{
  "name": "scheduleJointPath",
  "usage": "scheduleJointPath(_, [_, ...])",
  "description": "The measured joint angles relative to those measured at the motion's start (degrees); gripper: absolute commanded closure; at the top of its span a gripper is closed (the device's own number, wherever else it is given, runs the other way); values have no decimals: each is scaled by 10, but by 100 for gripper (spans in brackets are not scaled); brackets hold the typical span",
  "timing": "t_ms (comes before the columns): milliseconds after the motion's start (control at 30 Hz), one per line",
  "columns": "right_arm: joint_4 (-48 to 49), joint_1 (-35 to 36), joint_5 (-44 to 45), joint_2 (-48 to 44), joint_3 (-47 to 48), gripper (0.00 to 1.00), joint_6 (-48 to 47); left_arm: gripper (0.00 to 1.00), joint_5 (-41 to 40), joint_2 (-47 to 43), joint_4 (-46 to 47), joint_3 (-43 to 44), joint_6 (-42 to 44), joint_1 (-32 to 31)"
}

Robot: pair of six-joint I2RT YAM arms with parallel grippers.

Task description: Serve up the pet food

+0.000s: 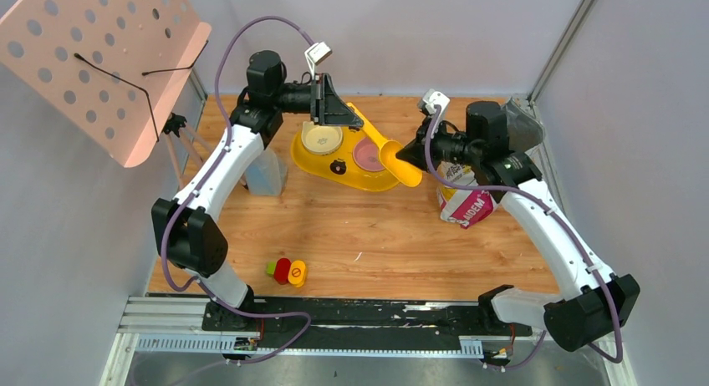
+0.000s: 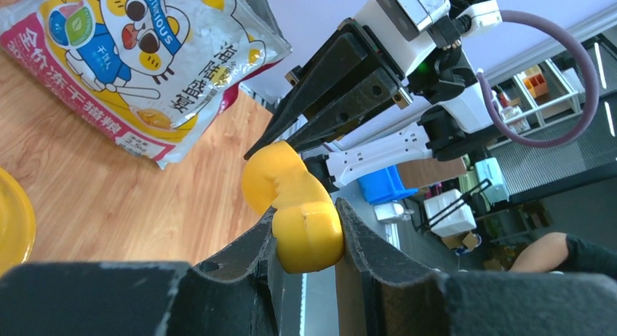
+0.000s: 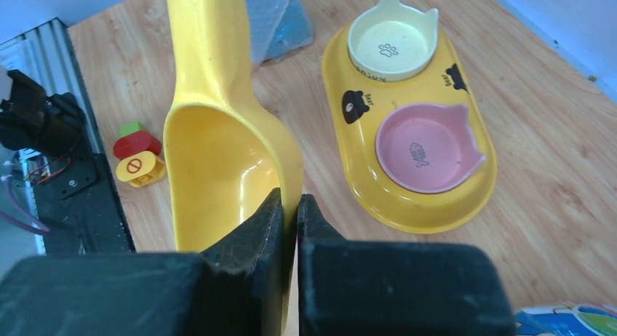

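A yellow plastic scoop (image 1: 393,156) hangs above the table between both arms, and its bowl (image 3: 218,154) is empty. My left gripper (image 2: 305,205) is shut on the thick end of the scoop's handle (image 2: 309,238). My right gripper (image 3: 289,198) is shut on the side wall of the scoop's bowl, one finger inside and one outside. No loose pet food shows anywhere. The white printed bag (image 1: 464,202) lies at the right, behind the right arm. The yellow feeder tray (image 3: 407,205) holds a white bowl (image 3: 393,41) and a pink bowl (image 3: 426,147), both empty.
A small red, yellow and green toy (image 1: 287,271) sits near the front of the table. A bluish clear container (image 1: 266,173) stands left of the feeder. A pink perforated stand (image 1: 100,60) overhangs the far left corner. Grey walls close in both sides.
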Motion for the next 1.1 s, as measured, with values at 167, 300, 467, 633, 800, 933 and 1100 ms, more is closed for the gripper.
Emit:
scheduleJointPath(167, [-3,6,37,0,0,100,-9,37,-15,0,-47,8,27,-3])
scheduleJointPath(300, [-10,28,55,7,9,100,-27,36,-42,-1,-105,12,70,-3])
scheduleJointPath(467, [-24,38,76,21,22,100,-38,46,-60,-3,-150,12,98,-3])
scheduleJointPath(633, [-28,40,90,29,26,100,-39,48,-67,-3,-171,12,115,-4])
scheduleJointPath(800, [-28,43,103,30,34,100,-42,55,-67,-7,-188,12,134,-10])
scheduleJointPath(933, [-29,56,121,33,42,100,-58,56,-68,-11,-195,12,144,-14])
scheduleJointPath(1100, [-31,74,142,40,50,100,-78,65,-71,-13,-202,12,153,-14])
